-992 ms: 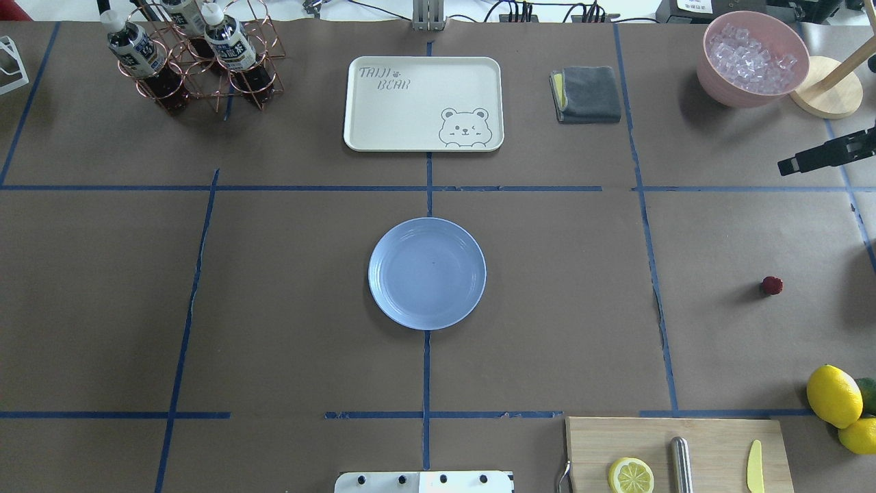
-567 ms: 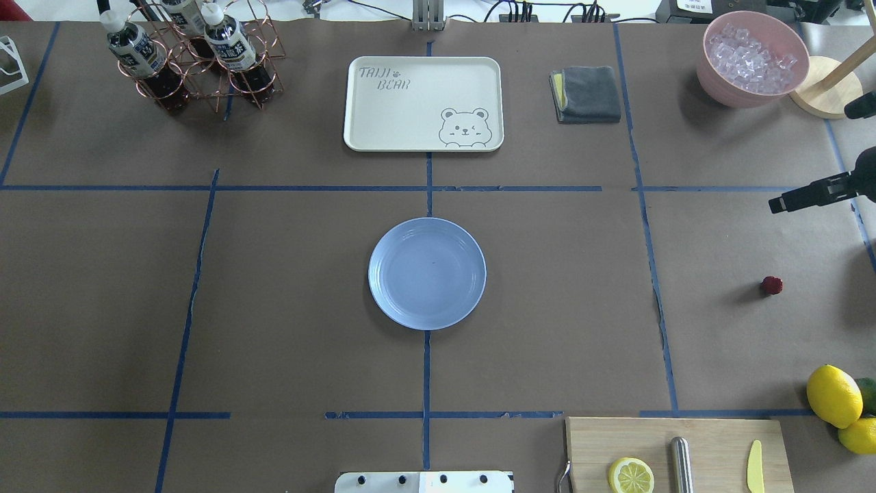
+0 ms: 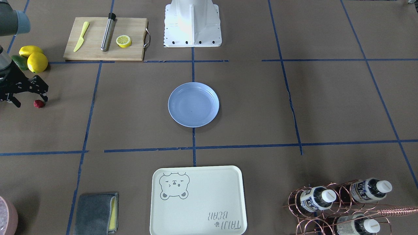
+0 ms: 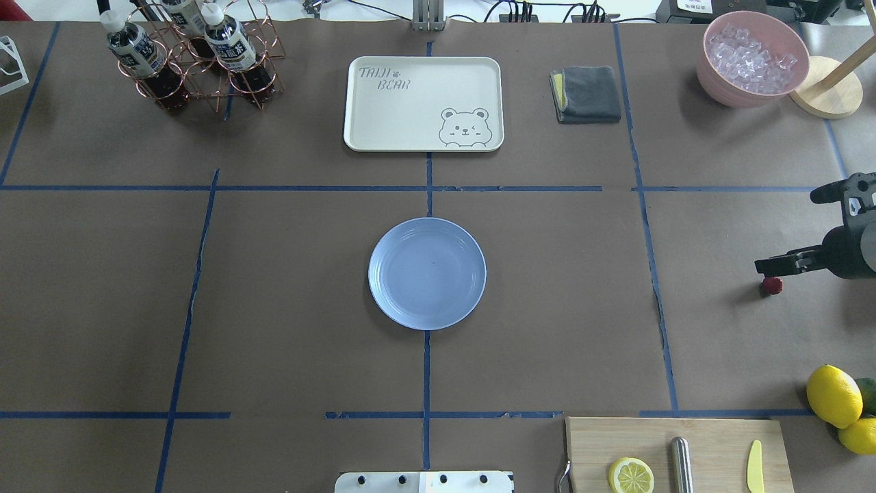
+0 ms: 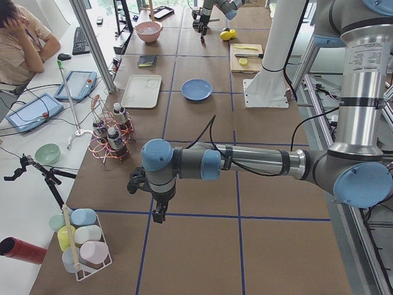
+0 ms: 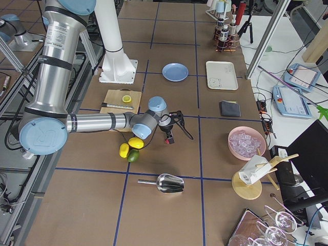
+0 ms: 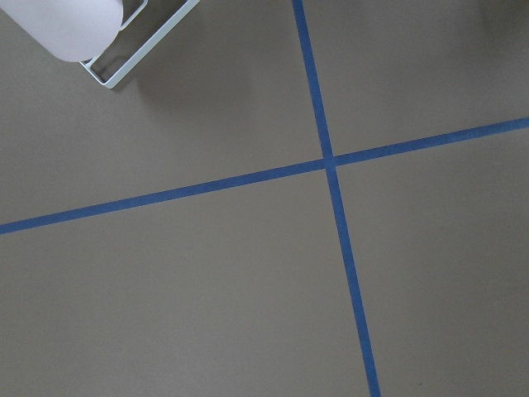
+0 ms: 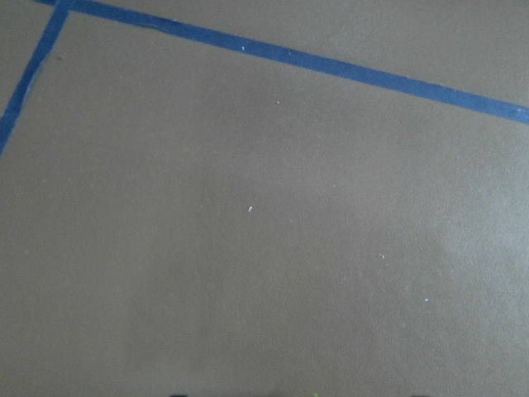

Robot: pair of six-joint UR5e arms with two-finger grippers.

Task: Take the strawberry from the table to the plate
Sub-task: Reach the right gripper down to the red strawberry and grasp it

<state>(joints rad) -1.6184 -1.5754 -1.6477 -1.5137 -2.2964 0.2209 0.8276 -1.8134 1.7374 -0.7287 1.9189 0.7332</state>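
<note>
Closest to the robot's base, on its right, the cutting board point(image 4: 677, 452) and the lemons point(image 4: 835, 397) play no part. Just beyond them the strawberry point(image 4: 773, 285) lies on the table point(image 4: 547, 342), out toward the right edge and well apart from the plate point(image 4: 427, 273). The right gripper point(image 3: 31, 101) hangs over it with its jaws spread wide and nothing between them. In the front view one fingertip point(image 3: 44, 96) sits just beside the strawberry, so it looks off-centre rather than squarely in the gap. How high the tips are above the paper cannot be told. A little farther, at the middle of the table, the plate holds nothing. The left gripper point(image 5: 158, 214) shows only in a side view, at the table's other end, and whether it is wide or closed cannot be told. By this reckoning only the approach is done: centring, closing on the strawberry, lifting, carrying it to the plate and letting go are all left
</note>
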